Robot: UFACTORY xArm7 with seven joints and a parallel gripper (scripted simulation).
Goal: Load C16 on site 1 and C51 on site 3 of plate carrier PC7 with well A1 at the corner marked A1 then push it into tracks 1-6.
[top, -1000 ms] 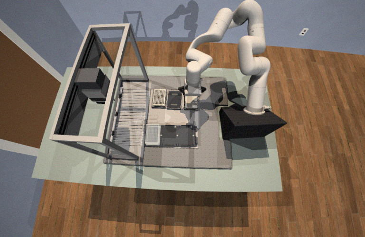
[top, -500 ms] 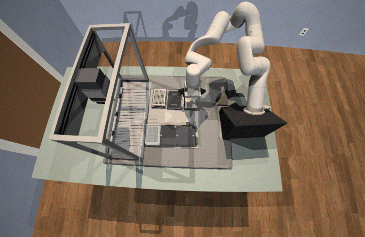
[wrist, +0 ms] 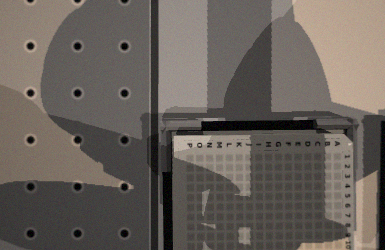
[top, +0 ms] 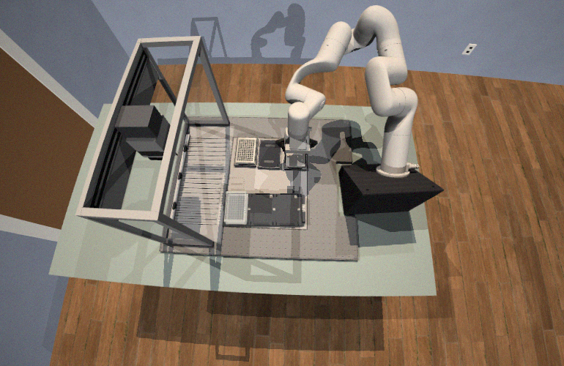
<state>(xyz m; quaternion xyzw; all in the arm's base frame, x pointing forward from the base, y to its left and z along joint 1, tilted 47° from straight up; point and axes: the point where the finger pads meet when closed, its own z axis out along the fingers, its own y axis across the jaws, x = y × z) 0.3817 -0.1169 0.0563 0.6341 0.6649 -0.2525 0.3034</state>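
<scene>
My gripper (top: 297, 156) is open and empty, lowered straight over nest S1. C16 (wrist: 262, 195), a pale 384-well plate with row letters and column numbers on its rim, lies flat in that nest; my fingers do not show in the wrist view. Nest S2 (top: 269, 153) looks dark and empty. C15 (top: 245, 151), a white 96-well plate, sits in nest S3. The dark carrier PC7 (top: 272, 209) lies on the apron in front of the rails. A pale block (top: 235, 208) sits on its end site nearest the rails; its other two sites look bare.
The loading rails (top: 203, 181) run along the open side of the tall instrument frame (top: 144, 129). A perforated board (wrist: 77, 140) lies beside nest S1. The arm's black base (top: 384, 189) stands behind the apron.
</scene>
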